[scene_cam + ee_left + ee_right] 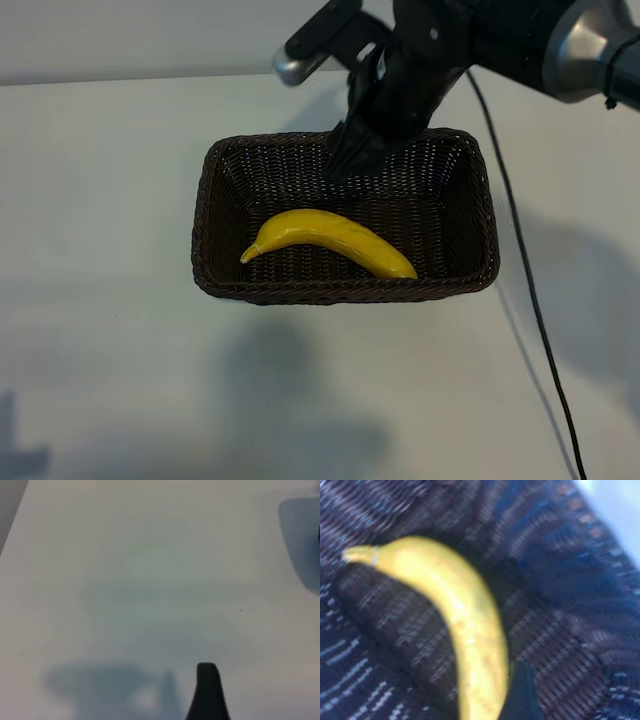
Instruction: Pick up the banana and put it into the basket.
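Note:
The yellow banana lies on the floor of the dark brown wicker basket, along its near side, with nothing holding it. My right gripper hangs open over the basket's far side, above the banana and apart from it. In the right wrist view the banana fills the middle over the weave of the basket, and one dark finger shows beside it. The left arm is out of the exterior view. Its wrist view shows a single dark finger over bare white table, with nothing held.
The basket sits mid-table on a white tabletop. A black cable runs from the right arm down the table's right side, just past the basket's right end. Shadows of the arms fall on the table's near part.

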Action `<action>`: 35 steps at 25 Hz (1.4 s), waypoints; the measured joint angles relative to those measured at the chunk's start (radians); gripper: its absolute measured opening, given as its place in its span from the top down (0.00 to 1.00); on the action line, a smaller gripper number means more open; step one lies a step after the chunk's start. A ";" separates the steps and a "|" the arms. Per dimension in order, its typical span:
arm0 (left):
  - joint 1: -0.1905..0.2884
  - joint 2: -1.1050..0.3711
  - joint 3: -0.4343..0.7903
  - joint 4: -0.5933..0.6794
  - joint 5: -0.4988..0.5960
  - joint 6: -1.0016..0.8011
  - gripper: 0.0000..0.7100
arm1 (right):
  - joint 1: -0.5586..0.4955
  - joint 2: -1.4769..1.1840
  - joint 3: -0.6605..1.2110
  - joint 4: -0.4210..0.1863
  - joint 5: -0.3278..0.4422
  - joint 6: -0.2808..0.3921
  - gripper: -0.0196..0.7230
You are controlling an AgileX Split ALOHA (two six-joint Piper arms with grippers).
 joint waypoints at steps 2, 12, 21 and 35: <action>0.000 0.000 0.000 0.000 0.000 0.000 0.20 | -0.034 -0.001 0.000 -0.008 0.015 0.024 0.19; 0.000 0.000 0.000 0.000 0.000 0.000 0.20 | -0.333 -0.004 0.000 0.052 0.127 0.110 0.19; 0.000 0.000 0.000 0.000 0.000 0.001 0.20 | -0.565 -0.004 0.000 0.063 0.225 0.186 0.19; 0.000 0.000 0.000 0.000 0.000 0.003 0.20 | -0.687 -0.018 0.013 0.044 0.338 0.127 0.30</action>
